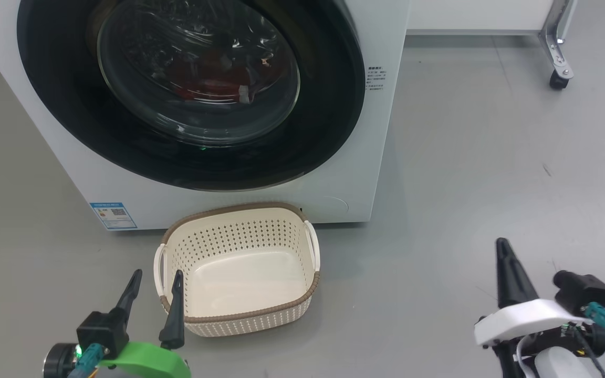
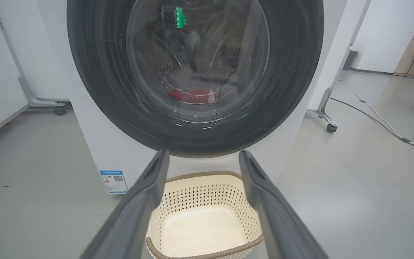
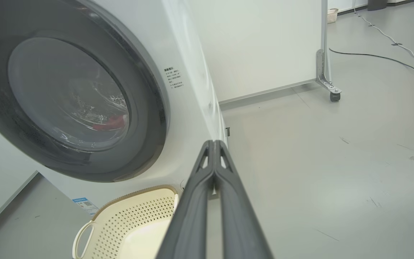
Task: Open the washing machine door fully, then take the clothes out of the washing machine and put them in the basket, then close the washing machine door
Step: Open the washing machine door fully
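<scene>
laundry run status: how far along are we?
Done: nothing yet. The washing machine door is shut, the clothes show red behind its glass, and the basket is empty. In hand: nothing; the left gripper hovers by the basket with jaws open, and the right gripper has its jaws shut on nothing. Left: open the door fully, move the clothes to the basket, close the door.

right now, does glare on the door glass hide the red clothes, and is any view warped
Head view: white glare streaks cross the bulging clear glass of the black-rimmed round door, red fabric clothes dim behind. Left wrist view: a green light reflects in the glass, the red plainer. Right wrist view: the big white washing machine leans and bows.
</scene>
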`<state>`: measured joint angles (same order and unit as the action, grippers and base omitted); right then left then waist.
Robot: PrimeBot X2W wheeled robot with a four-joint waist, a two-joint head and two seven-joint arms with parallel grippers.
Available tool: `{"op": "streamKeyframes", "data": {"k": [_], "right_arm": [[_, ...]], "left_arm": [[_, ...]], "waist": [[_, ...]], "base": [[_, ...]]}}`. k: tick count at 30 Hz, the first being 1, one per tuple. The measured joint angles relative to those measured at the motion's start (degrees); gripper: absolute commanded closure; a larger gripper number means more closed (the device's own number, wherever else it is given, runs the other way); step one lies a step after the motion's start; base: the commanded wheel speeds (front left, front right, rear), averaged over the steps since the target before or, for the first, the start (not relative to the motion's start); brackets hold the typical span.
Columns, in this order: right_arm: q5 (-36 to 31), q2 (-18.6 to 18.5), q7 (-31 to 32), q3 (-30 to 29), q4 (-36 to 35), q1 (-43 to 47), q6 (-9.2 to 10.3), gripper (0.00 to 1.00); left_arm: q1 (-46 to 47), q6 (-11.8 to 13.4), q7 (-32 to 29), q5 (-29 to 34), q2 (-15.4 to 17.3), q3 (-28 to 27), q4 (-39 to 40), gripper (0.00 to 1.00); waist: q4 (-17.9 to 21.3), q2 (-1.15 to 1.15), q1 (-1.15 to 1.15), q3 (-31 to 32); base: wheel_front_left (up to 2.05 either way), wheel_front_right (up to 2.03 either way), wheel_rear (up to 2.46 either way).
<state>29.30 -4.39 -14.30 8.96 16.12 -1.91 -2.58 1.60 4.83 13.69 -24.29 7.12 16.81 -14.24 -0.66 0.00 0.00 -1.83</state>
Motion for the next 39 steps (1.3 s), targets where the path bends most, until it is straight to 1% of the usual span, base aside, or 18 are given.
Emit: {"op": "streamKeyframes", "data": {"k": [2,4,7,15,21,27,31,36,39], "right_arm": [[2.88,0.40,-0.11,-1.46,0.04,-0.40,-0.43,1.00],[7.56,1.11,-0.13,-3.23,0.11,-0.85,-1.31,1.00],[13.15,1.66,-0.01,-5.19,0.20,-2.16,-2.07,1.00],[28.13,1.88,4.57,-9.57,0.96,-7.28,-3.33,1.00],[40.85,1.89,10.18,-12.60,1.26,-13.26,-3.41,1.00],[50.38,1.85,15.60,-15.29,1.72,-19.96,-3.41,1.00],[54.60,1.70,18.45,-16.69,2.11,-24.25,-3.22,1.00],[56.75,1.63,22.39,-16.73,2.82,-29.42,-1.75,1.00],[59.77,1.55,24.77,-17.19,2.93,-32.53,-1.20,1.00]], "left_arm": [[0.75,0.00,0.00,0.00,-0.03,0.01,0.19,0.00],[1.43,0.00,0.01,0.03,-0.05,0.01,0.62,0.00],[1.71,0.00,0.03,0.33,-0.05,0.01,1.21,0.00],[3.64,0.02,0.07,0.69,-0.15,-0.04,2.65,0.00],[5.23,0.20,0.07,0.86,-0.20,-0.21,4.15,0.00],[7.39,0.19,0.08,1.10,-0.53,-0.01,5.56,0.00],[8.99,0.08,0.08,1.22,-0.74,0.24,5.99,0.00],[10.56,-0.09,0.12,1.70,-0.87,0.79,7.00,0.00],[11.88,-0.59,0.49,1.80,-1.14,1.29,7.30,0.00]], "waist": [[-0.10,0.00,0.00,-0.42],[-0.23,0.00,0.00,-0.89],[-0.43,0.00,0.00,-1.73],[-1.15,0.00,0.00,-4.48],[-1.85,0.00,0.00,-7.13],[-2.58,0.00,0.00,-10.26],[-3.21,0.00,0.00,-12.46],[-4.01,0.00,0.00,-15.32],[-4.53,0.00,0.00,-17.08]], "base": [[0.00,0.00,0.00],[0.00,0.00,0.00],[0.00,0.00,0.00],[0.00,0.00,0.00],[0.00,0.00,0.00],[0.00,0.00,0.00],[0.00,0.00,0.00],[0.00,0.00,0.00],[0.00,0.00,0.00]]}}
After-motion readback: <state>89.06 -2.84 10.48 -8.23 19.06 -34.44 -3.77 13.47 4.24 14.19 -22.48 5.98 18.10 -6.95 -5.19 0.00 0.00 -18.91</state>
